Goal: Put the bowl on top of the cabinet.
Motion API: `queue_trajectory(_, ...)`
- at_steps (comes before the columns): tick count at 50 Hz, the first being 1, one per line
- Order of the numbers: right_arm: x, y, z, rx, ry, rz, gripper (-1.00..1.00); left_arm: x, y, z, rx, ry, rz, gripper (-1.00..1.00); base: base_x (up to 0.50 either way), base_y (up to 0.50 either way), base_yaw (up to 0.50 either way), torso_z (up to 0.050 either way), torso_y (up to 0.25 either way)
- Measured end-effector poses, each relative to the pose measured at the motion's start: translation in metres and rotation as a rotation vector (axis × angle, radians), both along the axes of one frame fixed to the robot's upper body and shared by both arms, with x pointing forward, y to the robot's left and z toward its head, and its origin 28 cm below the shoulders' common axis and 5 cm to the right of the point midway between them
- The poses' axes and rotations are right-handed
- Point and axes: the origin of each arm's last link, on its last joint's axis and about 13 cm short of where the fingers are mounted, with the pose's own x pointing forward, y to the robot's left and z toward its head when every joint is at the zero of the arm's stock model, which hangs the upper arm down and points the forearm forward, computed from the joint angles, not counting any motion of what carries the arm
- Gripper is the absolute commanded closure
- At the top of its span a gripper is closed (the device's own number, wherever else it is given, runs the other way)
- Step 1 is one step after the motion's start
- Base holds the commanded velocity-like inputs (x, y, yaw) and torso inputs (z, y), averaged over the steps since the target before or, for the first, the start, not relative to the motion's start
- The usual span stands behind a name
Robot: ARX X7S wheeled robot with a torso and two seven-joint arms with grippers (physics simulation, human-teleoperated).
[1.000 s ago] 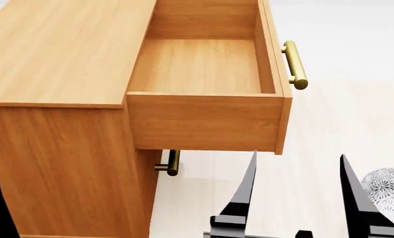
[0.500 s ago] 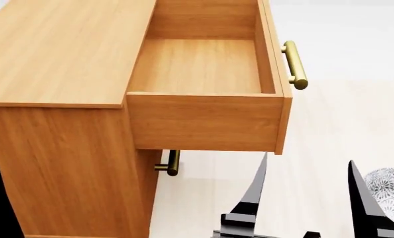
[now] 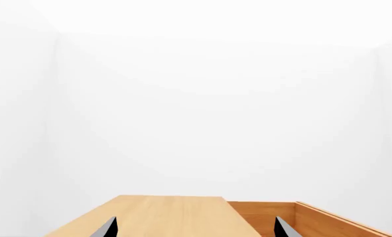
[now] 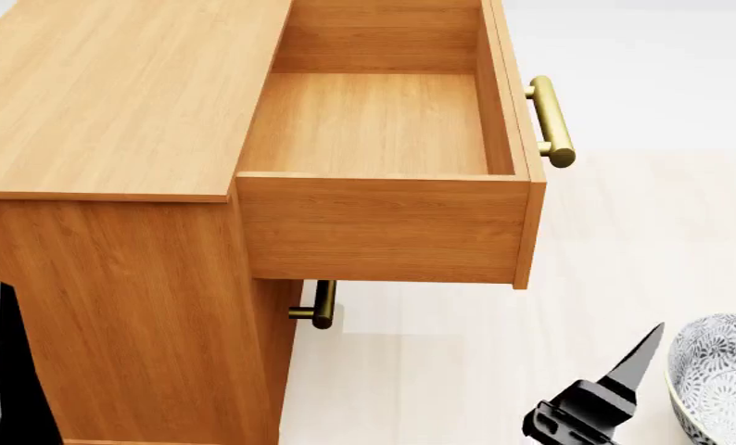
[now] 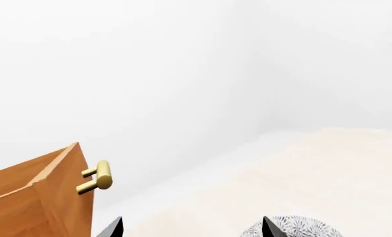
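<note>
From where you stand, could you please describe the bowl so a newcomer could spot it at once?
Start at the big orange-brown cabinet with its top drawer pulled open. On the pale floor at the robot's right, beside the right gripper, sits the bowl: round, white, covered in blue-grey flowers, the only patterned thing here.

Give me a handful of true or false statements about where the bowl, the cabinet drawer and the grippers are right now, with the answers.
1. The top drawer of the cabinet is pulled out and empty. True.
2. The bowl sits on the cabinet top. False: it is on the floor, by the right gripper.
3. The right gripper holds the bowl. False: its fingertips stand apart in the right wrist view with nothing between them.
4. A brass handle shows on the open drawer's front. True.
5. The left gripper is open. True.
</note>
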Motion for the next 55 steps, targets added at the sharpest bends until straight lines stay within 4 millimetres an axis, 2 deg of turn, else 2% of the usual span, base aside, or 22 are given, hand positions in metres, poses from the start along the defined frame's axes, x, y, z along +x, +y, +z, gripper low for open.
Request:
queue_trajectory(25,0.032,0.009,-0.008,0.14,-0.023,-0.215,-1.0,0.002,0.0,-0.007,0.001,0.002,-0.001,-1.0,0.0,0.0,0.0,0.0,0.0)
queue_trajectory(40,0.051,0.013,-0.018,0.219,0.053,-0.453,-1.0,0.004,0.001,-0.009,-0.008,0.008,-0.002,-1.0,0.0,0.0,0.0,0.0,0.0)
queue_trajectory(55,0.067,0.018,-0.025,0.401,0.108,-0.492,-1.0,0.004,0.003,-0.008,-0.017,0.007,0.006,-1.0,0.0,0.0,0.0,0.0,0.0)
